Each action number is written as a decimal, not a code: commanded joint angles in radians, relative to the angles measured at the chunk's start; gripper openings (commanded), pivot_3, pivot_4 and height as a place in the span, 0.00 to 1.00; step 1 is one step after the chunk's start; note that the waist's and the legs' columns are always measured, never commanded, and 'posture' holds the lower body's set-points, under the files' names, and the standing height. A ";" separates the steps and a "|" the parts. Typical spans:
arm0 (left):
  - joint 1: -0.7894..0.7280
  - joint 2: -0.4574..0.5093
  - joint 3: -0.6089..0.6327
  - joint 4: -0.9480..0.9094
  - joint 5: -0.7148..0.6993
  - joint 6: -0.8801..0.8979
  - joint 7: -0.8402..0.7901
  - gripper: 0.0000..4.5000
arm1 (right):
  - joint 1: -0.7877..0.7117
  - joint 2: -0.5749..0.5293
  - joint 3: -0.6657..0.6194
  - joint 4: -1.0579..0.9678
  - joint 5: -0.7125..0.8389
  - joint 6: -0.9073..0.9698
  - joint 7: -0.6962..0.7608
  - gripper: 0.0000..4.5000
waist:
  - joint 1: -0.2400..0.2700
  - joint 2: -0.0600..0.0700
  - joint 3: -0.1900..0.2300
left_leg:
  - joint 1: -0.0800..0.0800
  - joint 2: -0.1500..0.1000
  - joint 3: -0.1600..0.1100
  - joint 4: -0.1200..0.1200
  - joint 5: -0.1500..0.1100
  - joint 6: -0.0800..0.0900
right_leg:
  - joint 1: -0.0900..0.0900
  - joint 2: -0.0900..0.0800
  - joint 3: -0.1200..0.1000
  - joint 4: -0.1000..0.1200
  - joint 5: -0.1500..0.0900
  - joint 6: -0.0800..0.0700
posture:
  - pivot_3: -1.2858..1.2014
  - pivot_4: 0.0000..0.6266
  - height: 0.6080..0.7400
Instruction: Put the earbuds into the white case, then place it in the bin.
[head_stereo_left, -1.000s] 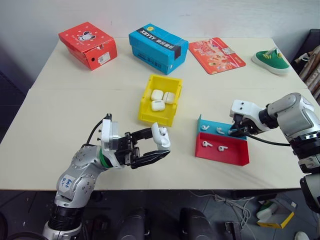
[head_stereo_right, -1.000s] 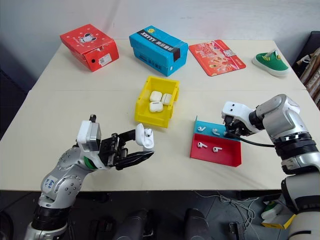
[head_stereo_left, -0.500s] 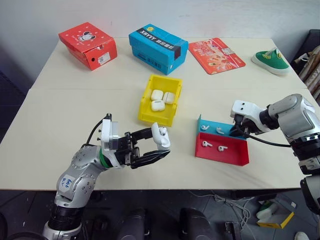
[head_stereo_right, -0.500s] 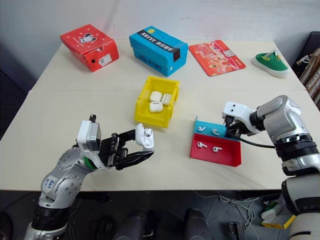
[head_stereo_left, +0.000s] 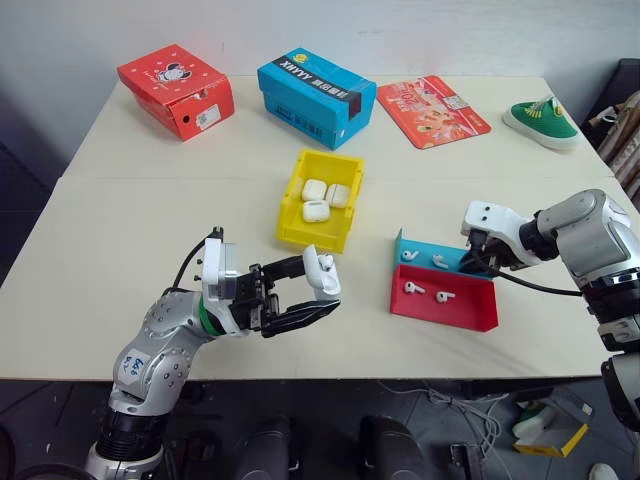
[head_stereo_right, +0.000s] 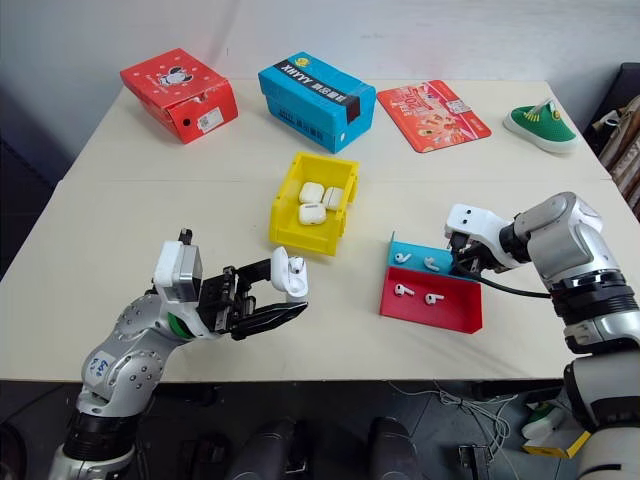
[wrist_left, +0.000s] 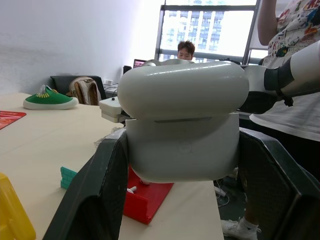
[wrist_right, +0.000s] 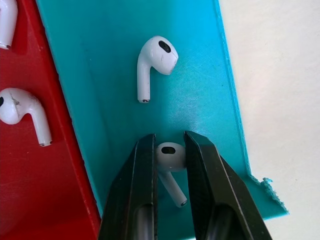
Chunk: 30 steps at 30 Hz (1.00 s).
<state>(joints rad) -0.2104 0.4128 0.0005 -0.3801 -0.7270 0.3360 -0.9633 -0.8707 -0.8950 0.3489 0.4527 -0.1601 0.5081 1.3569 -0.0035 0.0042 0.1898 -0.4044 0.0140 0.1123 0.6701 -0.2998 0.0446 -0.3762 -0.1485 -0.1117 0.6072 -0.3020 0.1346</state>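
Right end effector (wrist_right: 168, 157) pinches one earbud (wrist_right: 169, 161) in the blue tray (wrist_right: 100, 100), at three o'clock from the yellow bin (head_stereo_left: 318, 205). My left end effector (head_stereo_left: 318, 295) grips the white case (head_stereo_left: 322, 275), lid open, ready for it.

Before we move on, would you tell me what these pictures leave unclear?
- Inside of the white case: left wrist view shows its outside; in the head views it is too small.
- Right hand's fingertips: head views, hidden behind its own wrist.
- Whether the pinched earbud is lifted off the blue tray: right wrist view cannot tell.
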 joint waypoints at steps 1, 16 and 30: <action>-0.006 0.001 0.010 -0.025 -0.012 -0.015 -0.006 0.62 | 0.011 -0.012 -0.019 -0.004 -0.006 -0.011 -0.014 0.39 | 0.000 0.000 0.000 | 0.000 0.000 0.000 0.000 0.000 0.000 | 0.000 0.000 0.000 0.000 0.000 0.000 | 0.52 0.24 1.00; -0.003 -0.004 0.008 -0.022 -0.008 -0.022 -0.007 0.62 | -0.004 -0.044 0.010 -0.001 -0.057 -0.028 0.036 0.45 | 0.000 0.000 0.000 | 0.000 0.000 0.000 0.000 0.000 0.000 | 0.000 0.000 0.000 0.000 0.000 0.000 | 0.52 0.24 1.00; -0.004 0.002 0.017 -0.020 -0.013 -0.021 -0.007 0.62 | 0.001 -0.044 0.024 0.004 -0.090 -0.038 0.069 0.17 | 0.001 0.000 0.000 | 0.000 0.000 0.000 0.000 0.000 0.000 | 0.000 0.000 0.000 0.000 0.000 0.000 | 0.52 0.24 1.00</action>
<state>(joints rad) -0.2104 0.4123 0.0011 -0.3790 -0.7269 0.3290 -0.9648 -0.8730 -0.9166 0.3565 0.4648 -0.2320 0.4650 1.4094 -0.0027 0.0043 0.1898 -0.4045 0.0140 0.1123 0.6703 -0.2998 0.0446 -0.3762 -0.1485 -0.1117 0.6072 -0.3020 0.1346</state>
